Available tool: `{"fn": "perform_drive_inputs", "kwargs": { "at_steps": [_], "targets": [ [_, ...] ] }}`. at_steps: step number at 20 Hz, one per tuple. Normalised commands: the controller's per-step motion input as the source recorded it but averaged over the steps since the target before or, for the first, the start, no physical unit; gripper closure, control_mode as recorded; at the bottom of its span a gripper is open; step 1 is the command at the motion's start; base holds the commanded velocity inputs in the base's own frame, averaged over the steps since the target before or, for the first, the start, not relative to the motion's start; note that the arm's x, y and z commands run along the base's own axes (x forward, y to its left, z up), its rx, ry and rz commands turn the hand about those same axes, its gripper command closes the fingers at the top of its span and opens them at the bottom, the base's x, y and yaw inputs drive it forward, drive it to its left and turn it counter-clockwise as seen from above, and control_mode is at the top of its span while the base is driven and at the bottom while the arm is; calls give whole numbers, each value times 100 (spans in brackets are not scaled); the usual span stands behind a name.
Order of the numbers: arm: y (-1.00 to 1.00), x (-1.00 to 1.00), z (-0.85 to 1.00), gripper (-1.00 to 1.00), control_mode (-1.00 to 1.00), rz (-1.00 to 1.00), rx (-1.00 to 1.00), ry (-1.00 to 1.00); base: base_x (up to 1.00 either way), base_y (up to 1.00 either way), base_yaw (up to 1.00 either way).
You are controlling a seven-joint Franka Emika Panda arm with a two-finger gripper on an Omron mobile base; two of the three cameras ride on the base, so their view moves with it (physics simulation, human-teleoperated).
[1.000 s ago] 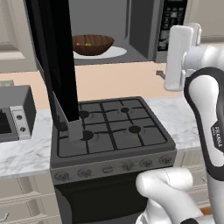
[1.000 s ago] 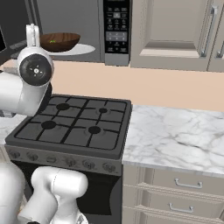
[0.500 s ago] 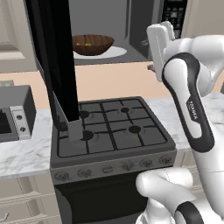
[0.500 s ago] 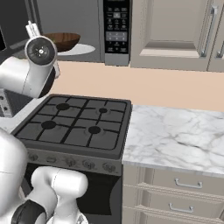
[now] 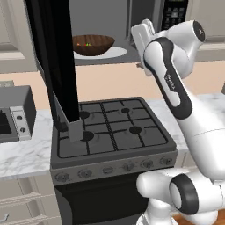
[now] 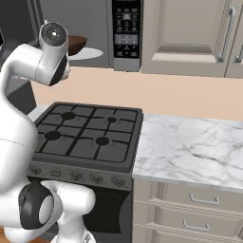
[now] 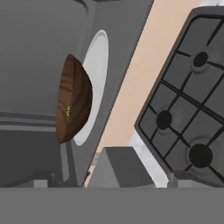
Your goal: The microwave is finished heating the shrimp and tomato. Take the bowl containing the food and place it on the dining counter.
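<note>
The claw's own opening cannot be told; the white hand (image 5: 143, 39) hangs raised beside the open microwave (image 5: 114, 26), apart from the bowl (image 5: 93, 44). That bowl sits on the white turntable (image 5: 110, 53) inside, door (image 5: 50, 61) swung wide above the stove (image 5: 112, 127).

Only "FRANKA" lettering on the arm (image 5: 170, 83)

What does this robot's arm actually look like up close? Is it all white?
Mostly white: the arm is built of smooth, rounded glossy segments joined by dark grey bands, with round caps at the joints. Small white lettering runs along one dark band. No loose cables show. It rises from a bulbous white base.
</note>
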Motion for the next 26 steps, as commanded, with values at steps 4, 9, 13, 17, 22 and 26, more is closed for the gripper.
{"fn": "perform_drive_inputs", "kwargs": {
  "at_steps": [4, 9, 13, 17, 22, 26],
  "targets": [
    [0, 11, -2, -100, -100, 0, -3, 7, 0, 0, 0],
    [3, 36, -12, -100, -100, 0, 0, 0, 0, 0, 0],
    [30, 52, -13, -100, -100, 0, 0, 0, 0, 0, 0],
    [46, 56, -13, -100, -100, 0, 0, 0, 0, 0, 0],
    [37, 57, -7, -100, -100, 0, 0, 0, 0, 0, 0],
    [18, 56, -1, -100, -100, 0, 0, 2, 0, 0, 0]
  ]
}}
